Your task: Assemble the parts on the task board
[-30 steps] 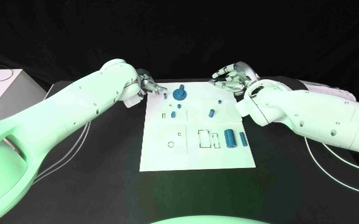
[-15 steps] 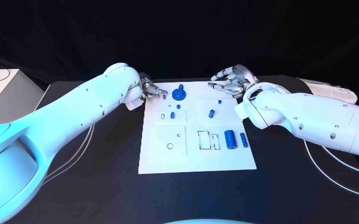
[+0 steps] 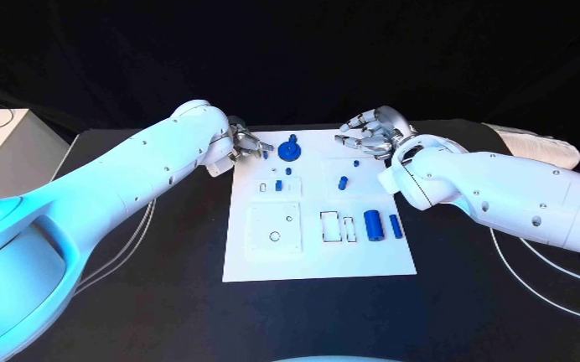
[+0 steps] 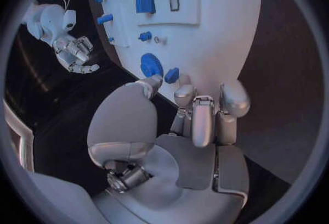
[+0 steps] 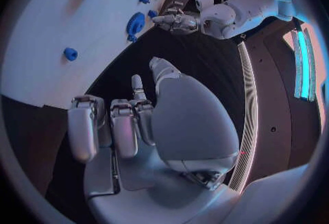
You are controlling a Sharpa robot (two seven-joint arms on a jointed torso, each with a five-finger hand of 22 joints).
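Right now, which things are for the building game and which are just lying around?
For the job:
task board
round blue part
big blue cylinder
left hand
right hand

Just lying about:
white box
cables

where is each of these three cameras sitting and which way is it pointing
Head view: on the robot's head, looking down at the task board, with both arms, the left hand and the right hand.
Left wrist view: behind the left hand, facing the board's far edge and the round blue gear.
Right wrist view: behind the right hand, looking across the board toward the left hand.
Shared: all three show the board and the gear.
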